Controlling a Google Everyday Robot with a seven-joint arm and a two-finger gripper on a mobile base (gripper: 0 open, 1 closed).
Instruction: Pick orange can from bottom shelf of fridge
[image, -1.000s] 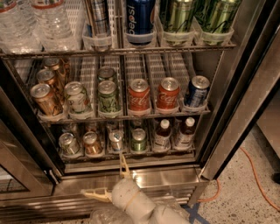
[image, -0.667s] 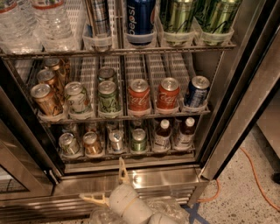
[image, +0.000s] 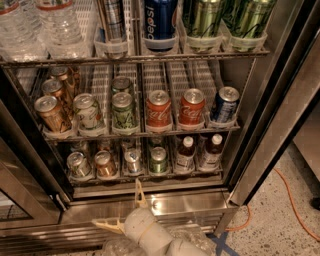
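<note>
Orange can (image: 105, 164) stands on the bottom shelf (image: 150, 177), silver cans (image: 133, 161) close either side of it, gripper (image: 125, 210) spread open below-right of it, so an off-line reach could topple a neighbour

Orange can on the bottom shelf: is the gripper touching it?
Apart. The camera view shows the open gripper below the front edge of the bottom shelf, with bare steel between it and the orange can.

Shiny orange can (image: 105, 164) upright, bottom shelf (image: 150, 176), second lane; gripper (image: 116, 202) splayed below
</note>
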